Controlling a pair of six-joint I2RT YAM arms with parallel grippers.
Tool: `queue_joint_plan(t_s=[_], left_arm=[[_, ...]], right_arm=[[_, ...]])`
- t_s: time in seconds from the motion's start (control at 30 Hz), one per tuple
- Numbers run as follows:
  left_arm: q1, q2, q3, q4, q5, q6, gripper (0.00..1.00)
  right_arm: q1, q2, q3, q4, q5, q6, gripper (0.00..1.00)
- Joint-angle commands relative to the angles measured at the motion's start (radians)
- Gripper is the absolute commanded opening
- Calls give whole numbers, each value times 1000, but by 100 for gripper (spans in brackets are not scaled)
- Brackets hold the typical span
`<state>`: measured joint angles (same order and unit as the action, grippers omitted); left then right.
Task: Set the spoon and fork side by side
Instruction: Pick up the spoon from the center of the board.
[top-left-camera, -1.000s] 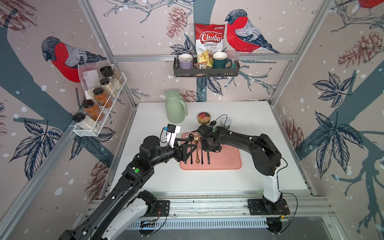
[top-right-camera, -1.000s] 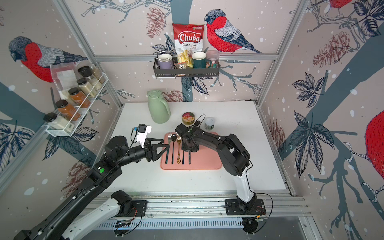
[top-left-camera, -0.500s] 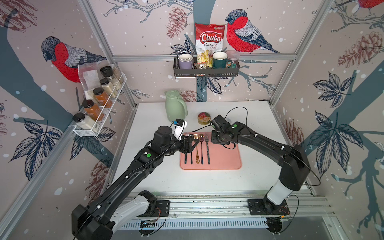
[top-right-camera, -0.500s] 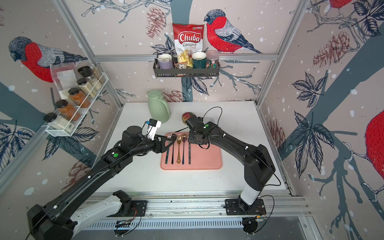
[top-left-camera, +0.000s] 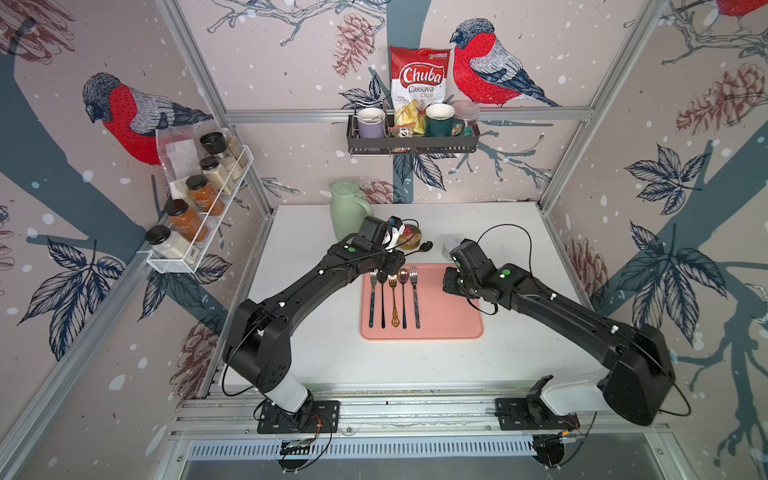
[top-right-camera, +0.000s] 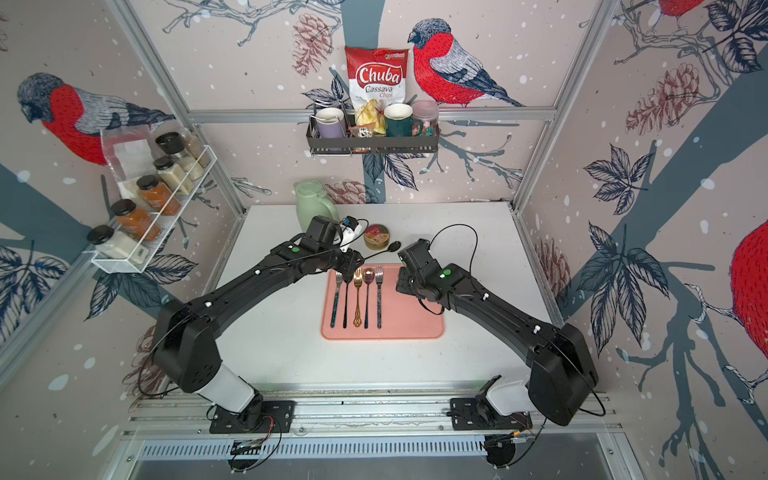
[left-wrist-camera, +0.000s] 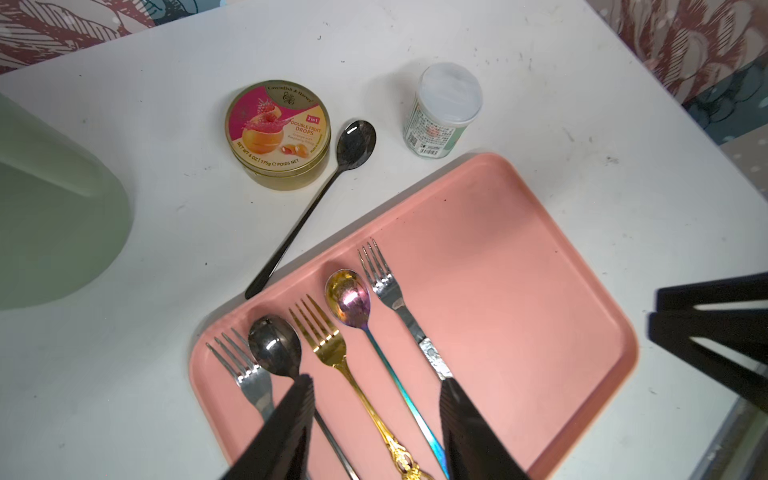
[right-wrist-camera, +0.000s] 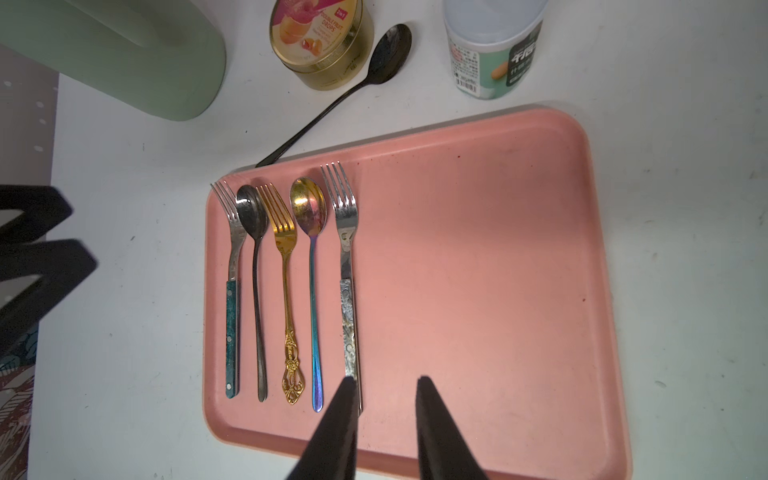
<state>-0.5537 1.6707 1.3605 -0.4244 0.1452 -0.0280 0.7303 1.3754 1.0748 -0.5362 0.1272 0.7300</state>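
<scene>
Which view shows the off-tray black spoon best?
Left wrist: the black spoon lies whole, mid-frame, bowl beside the candy tin. Right wrist also shows it whole, off-centre. In both top views the left arm hides its handle end.

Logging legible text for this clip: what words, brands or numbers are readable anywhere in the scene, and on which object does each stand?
"Chuba Cassava Chips": chip bag.
"Cavendish & Harvey": candy tin, top of lid, faint.
"2in1": same lid.
"DOUBLE FRUIT DROPS": same lid; the smaller line beneath is too blurred to read.
"NET WT 6 OZ | 175g e POIDS NET": lid's lower edge.
white tub: barcode and Chinese print, too blurred to read.
spice jars: no readable labels.
</scene>
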Motion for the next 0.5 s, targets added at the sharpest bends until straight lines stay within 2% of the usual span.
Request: queue_joint_plan(t_s=[0.0, 0.13, 0.47], left_arm=[[-3, 102, 93, -44, -53, 95, 51], [-3, 252, 226, -99, -62, 132, 51], [11, 498, 417, -137, -89, 149, 46]], right_arm=[[0, -23, -27, 63, 13, -36, 27], [-3, -34, -47, 82, 9, -54, 27], [-21, -52, -67, 85, -12, -78, 27]])
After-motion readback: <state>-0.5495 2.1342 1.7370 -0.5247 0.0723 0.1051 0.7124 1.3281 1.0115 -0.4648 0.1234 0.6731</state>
